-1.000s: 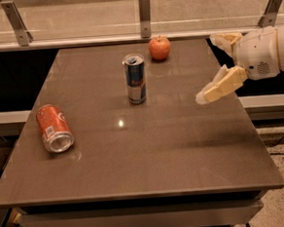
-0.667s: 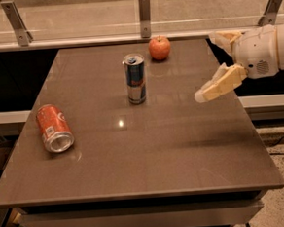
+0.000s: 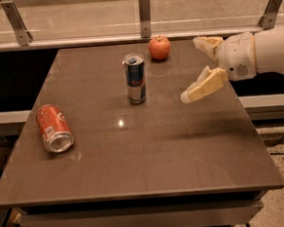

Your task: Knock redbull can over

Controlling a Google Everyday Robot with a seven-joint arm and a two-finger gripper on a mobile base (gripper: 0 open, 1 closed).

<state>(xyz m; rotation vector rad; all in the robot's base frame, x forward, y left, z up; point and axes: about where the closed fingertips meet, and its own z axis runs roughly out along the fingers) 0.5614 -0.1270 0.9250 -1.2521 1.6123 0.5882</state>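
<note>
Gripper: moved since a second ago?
Yes. The gripper has shifted left, toward the upright redbull can, judged against the unmoved apple.

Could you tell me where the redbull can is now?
The redbull can stands upright on the table, front-left of the apple; the open hand hovers to its right.

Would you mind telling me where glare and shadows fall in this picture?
Camera view: a small glare spot on the table in front of the upright redbull can; the open pincer, raised right of the can, throws a soft shadow on the tabletop.
</note>
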